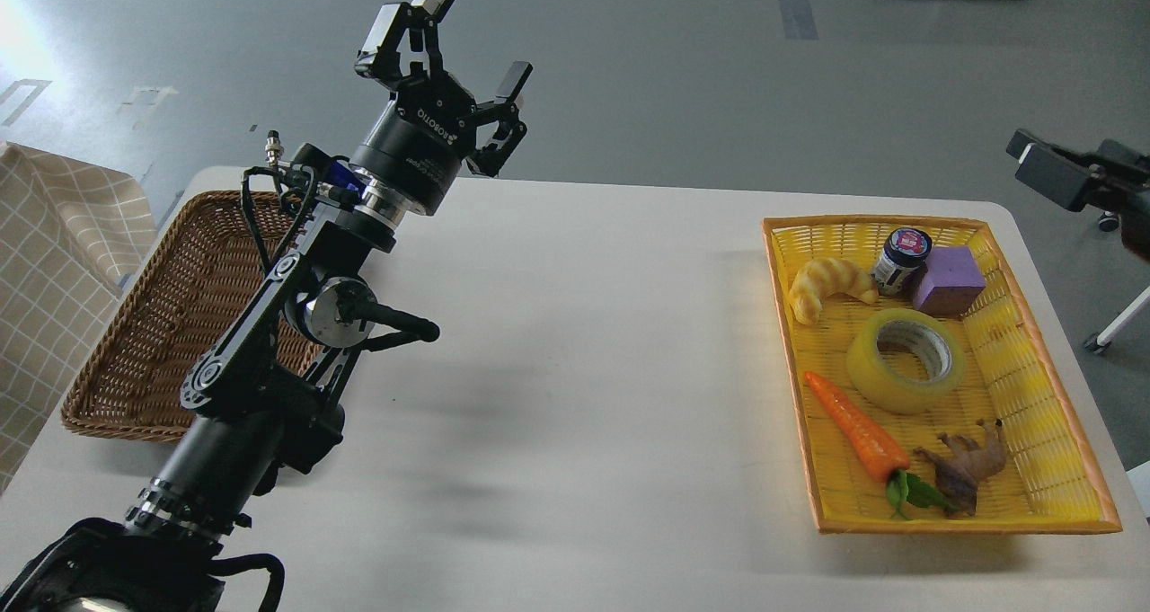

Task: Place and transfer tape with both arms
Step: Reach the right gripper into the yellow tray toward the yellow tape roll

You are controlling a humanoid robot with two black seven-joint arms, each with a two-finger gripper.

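Note:
The tape, a translucent yellow roll with a grey-white core, lies flat in the middle of the yellow basket at the right of the white table. My left gripper is open and empty, held high over the table's far left, far from the tape. Of my right arm only a black part shows at the right edge, beyond the basket. Its fingers cannot be told apart.
In the yellow basket lie a croissant, a small jar, a purple block, a carrot and a brown toy animal. A brown wicker basket stands at the left, behind my left arm. A checkered cloth lies beyond it.

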